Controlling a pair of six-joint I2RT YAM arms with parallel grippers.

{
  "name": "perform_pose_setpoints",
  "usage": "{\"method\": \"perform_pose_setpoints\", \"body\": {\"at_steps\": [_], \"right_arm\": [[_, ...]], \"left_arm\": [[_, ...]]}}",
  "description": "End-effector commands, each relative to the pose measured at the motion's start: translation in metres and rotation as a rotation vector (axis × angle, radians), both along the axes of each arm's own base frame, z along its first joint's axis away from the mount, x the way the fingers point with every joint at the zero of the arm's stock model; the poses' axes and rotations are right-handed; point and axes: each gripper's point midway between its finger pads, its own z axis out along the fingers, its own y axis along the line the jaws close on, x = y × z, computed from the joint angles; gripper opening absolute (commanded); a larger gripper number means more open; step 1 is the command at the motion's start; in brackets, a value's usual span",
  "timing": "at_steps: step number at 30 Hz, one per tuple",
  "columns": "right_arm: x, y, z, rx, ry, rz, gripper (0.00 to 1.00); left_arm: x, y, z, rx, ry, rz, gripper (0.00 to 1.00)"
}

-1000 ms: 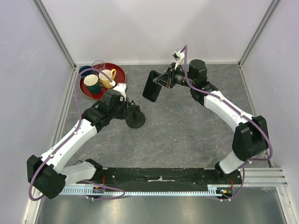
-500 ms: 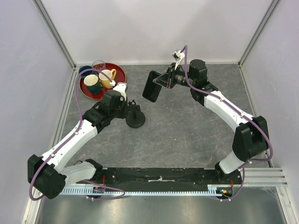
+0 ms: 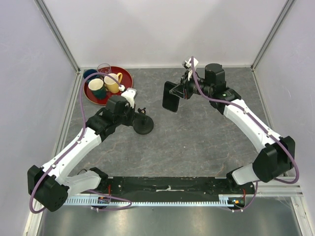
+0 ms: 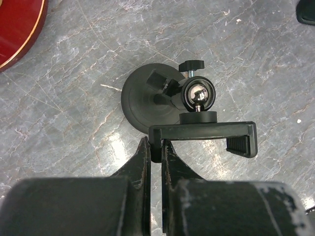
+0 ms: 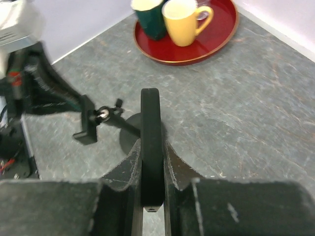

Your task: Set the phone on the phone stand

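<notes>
Grey stone table (image 3: 197,142), pale walls (image 3: 162,29): one red tray (image 3: 127,73) with four cups (image 3: 112,81), one phone stand (image 3: 143,125) pinched by the left gripper (image 4: 155,146), one phone (image 3: 171,97) squeezed in the right gripper (image 5: 150,155), up in the air nearby

- Thin flat black rectangular smartphone (image 3: 171,97): carried rightward and slightly nearer the arm bases; now turned more edge-on to the overhead view.
- Right gripper (image 3: 178,92): shifted right with it, forearm swung outward.

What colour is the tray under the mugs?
Red tray, best seen in the right wrist view.
</notes>
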Motion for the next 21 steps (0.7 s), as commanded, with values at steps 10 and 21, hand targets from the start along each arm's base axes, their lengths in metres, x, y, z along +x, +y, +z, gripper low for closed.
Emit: {"method": "perform_pose_setpoints", "body": {"at_steps": [10,21], "right_arm": [[-0.147,0.053,0.056,0.034,-0.384,0.705,0.0],[-0.181,0.104,0.053,0.122,-0.507,0.881,0.0]], "left_arm": [[-0.005,-0.021,0.01,-0.057,-0.047,-0.204,0.02],[-0.01,-0.025,0.012,-0.121,-0.029,-0.261,0.02]]}}
